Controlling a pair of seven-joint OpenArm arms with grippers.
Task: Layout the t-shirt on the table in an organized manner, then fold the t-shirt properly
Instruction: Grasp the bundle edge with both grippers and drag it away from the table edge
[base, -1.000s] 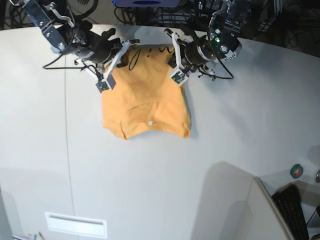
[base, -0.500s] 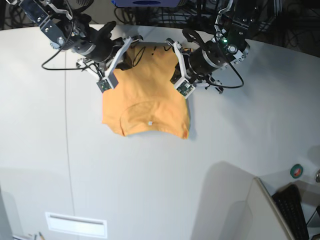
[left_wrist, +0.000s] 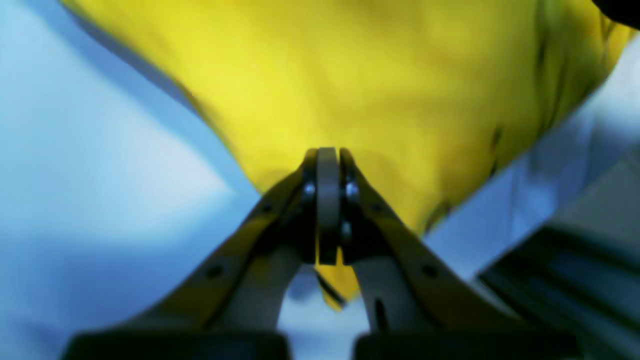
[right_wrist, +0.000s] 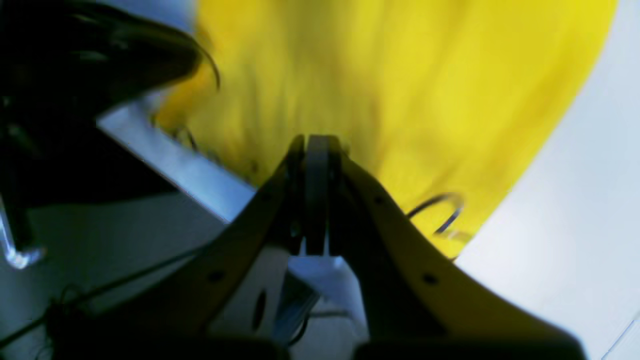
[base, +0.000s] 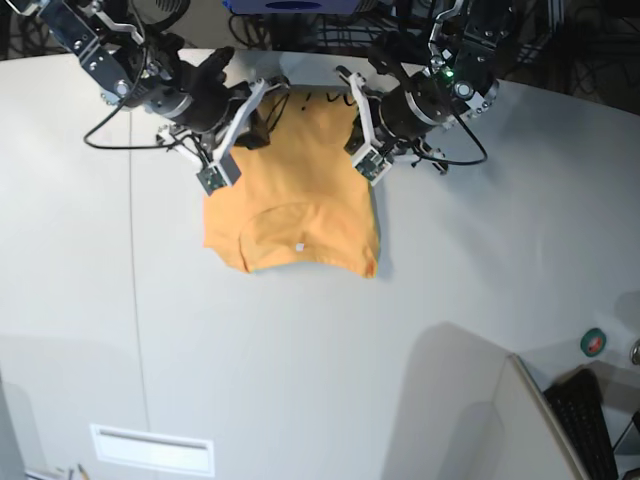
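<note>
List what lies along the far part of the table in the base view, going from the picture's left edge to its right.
Thin dark seam in the table → right gripper, shut on the t-shirt → the t-shirt's orange body → left gripper, shut on its other edge → bare white tabletop.

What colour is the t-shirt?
Orange-yellow t-shirt with black script near its far edge; clearest in the base view.

Base view high above the table (base: 300, 380); both wrist views close behind fingers (left_wrist: 327, 200), sharing the t-shirt (base: 295, 210).
</note>
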